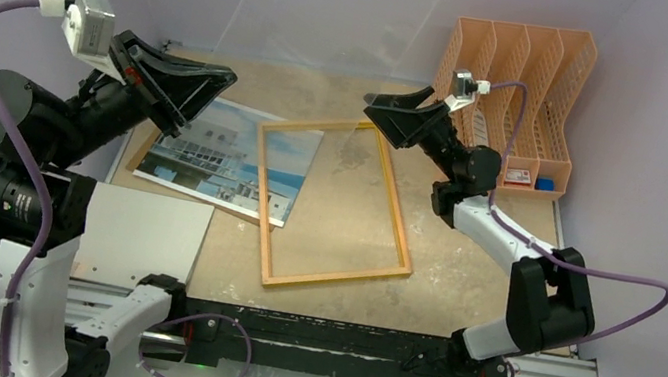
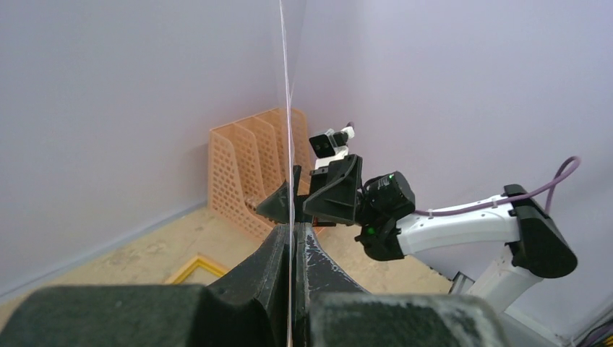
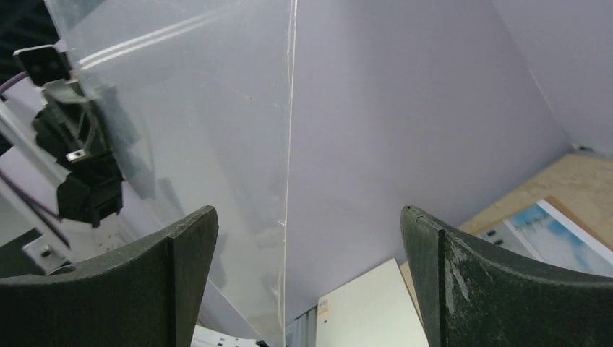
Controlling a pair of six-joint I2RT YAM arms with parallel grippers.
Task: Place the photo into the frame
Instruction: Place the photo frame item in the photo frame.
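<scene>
The photo (image 1: pixel 214 154) lies face up on the table, its right part under the left rail of the yellow-edged frame (image 1: pixel 393 203), which lies flat at the middle. My left gripper (image 1: pixel 226 78) hangs above the photo, shut on the edge of a clear plastic sheet (image 2: pixel 287 108) that stands upright between the two arms. My right gripper (image 1: pixel 395 97) is open above the frame's far corner. In the right wrist view the sheet (image 3: pixel 188 108) ends in a vertical edge between the open fingers (image 3: pixel 188 246), touching neither. A corner of the photo (image 3: pixel 549 231) shows at the lower right.
A peach file rack (image 1: pixel 528 88) stands at the back right, close behind the right gripper. A grey-white flat panel (image 1: pixel 140 234) lies at the near left. A brown board edge (image 1: pixel 141 153) peeks from under the photo. Purple walls close in on three sides.
</scene>
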